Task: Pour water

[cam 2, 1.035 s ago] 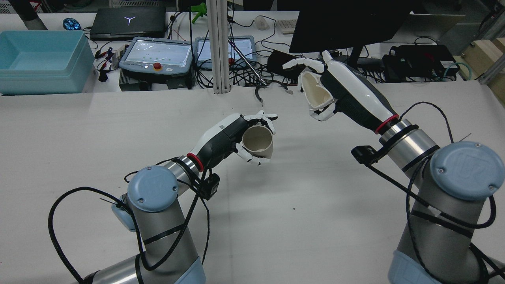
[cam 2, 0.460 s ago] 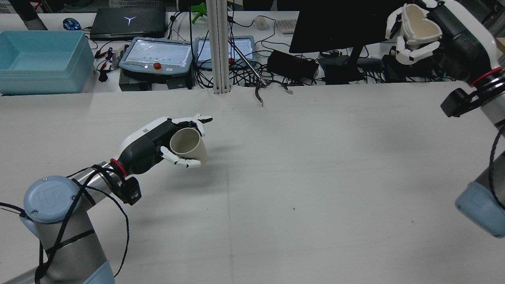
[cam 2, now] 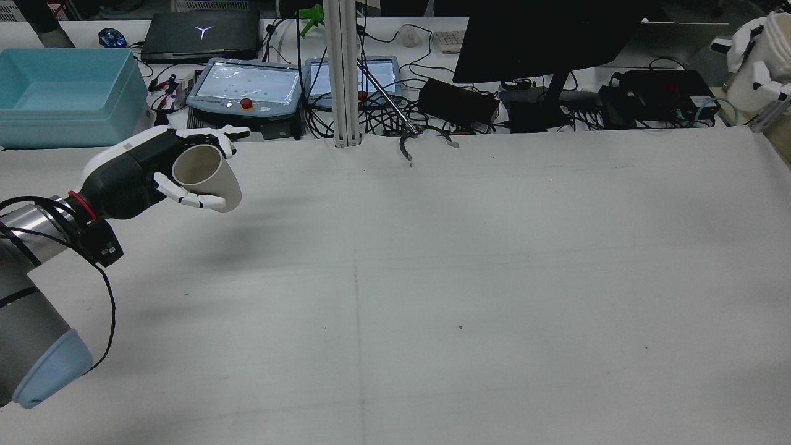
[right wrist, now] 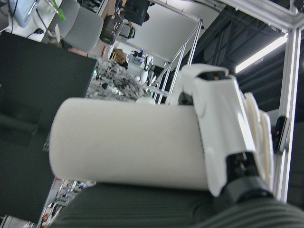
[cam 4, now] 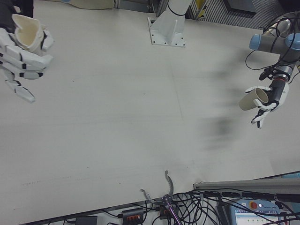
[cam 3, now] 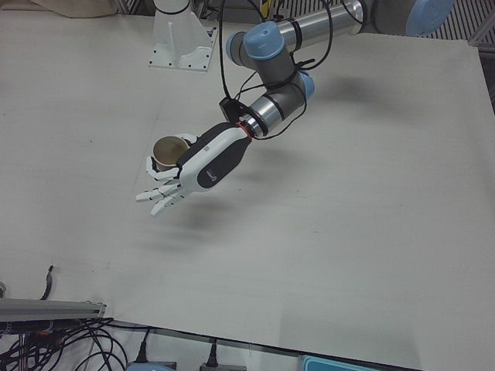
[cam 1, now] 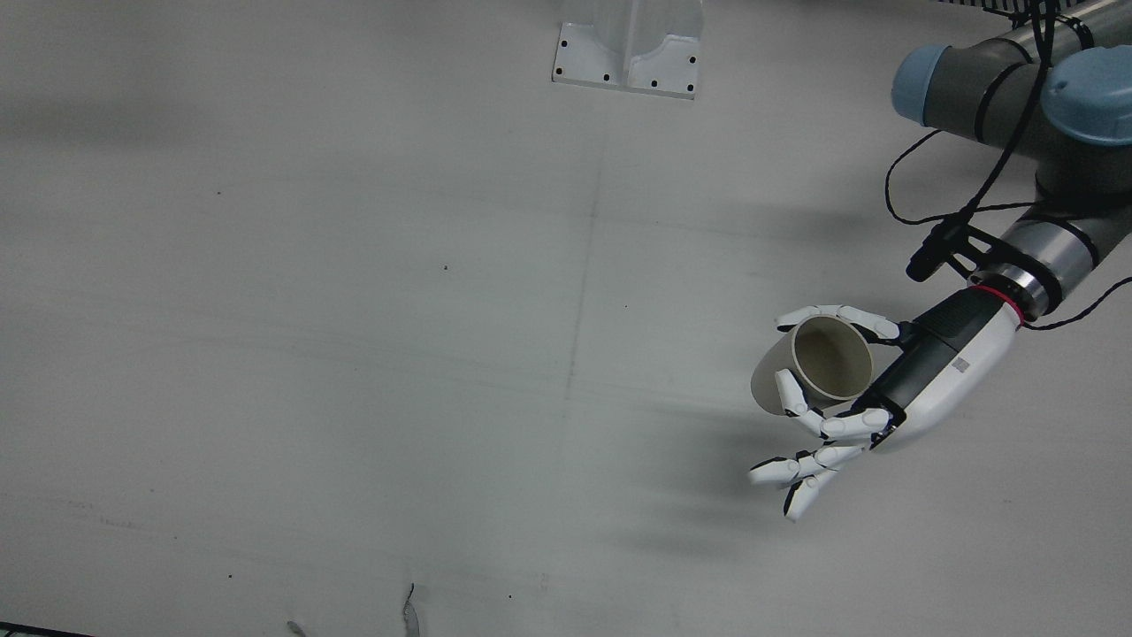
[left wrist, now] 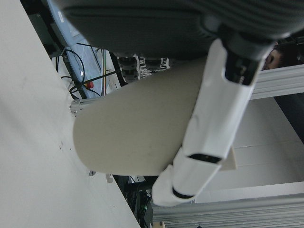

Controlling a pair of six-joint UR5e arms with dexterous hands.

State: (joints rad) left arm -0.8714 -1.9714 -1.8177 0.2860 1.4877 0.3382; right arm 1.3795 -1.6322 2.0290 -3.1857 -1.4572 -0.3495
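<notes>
Both hands far apart, at opposite side edges of the table (cam 2: 432, 278). Left hand (cam 2: 133, 176) holds tan cup (cam 2: 207, 176); right hand (cam 4: 21, 44) grips white cup (cam 4: 28, 33). Pour apparently over; next, probably set cups down upright.

No readable words or numbers anywhere. Among the marks: pale Y-shaped logo on lid of black laptop (cam 2: 199, 34) at back of bench in rear view; small square code-like sticker on white back of left hand (cam 1: 920, 380) in front view, too small to read. Teach pendant (cam 2: 246, 86) screen lit, contents illegible; red button below screen, unlabelled as far as visible. Cups and table surface without print.
</notes>
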